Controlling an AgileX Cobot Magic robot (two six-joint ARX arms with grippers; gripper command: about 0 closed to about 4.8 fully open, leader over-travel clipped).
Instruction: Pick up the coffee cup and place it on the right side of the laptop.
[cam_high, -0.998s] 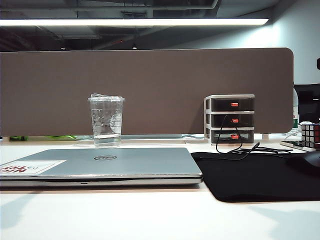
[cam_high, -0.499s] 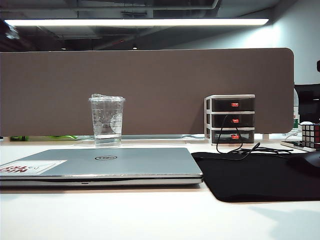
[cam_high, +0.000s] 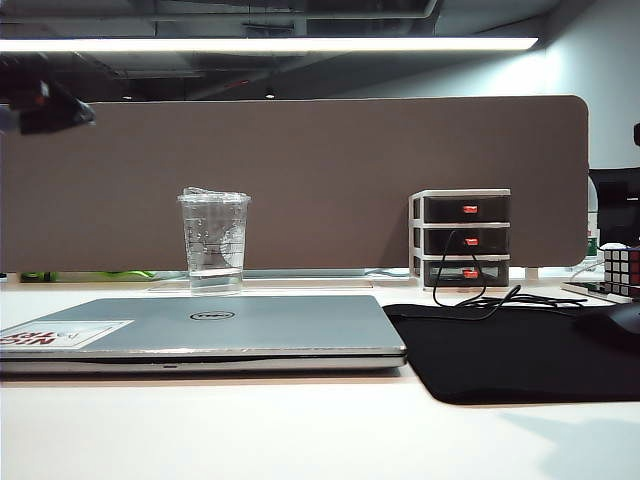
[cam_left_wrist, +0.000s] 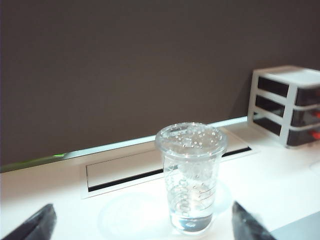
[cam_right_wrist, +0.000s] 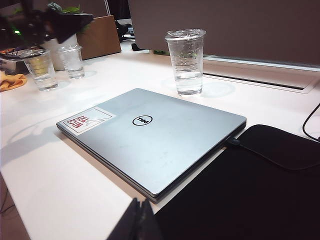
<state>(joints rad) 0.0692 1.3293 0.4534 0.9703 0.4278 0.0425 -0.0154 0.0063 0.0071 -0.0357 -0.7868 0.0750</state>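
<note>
The coffee cup (cam_high: 213, 242) is seen upright behind the laptop (cam_high: 200, 332), untouched; nothing of the task is judged done. The left gripper (cam_left_wrist: 142, 225) is held before it, jaws wide and empty. The right gripper (cam_right_wrist: 140, 222), near the laptop's front edge, is seen closed and empty.

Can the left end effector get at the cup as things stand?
Probably yes. The left end effector is open, its fingers still short of the cup, which stands alone behind the laptop with nothing between.
</note>
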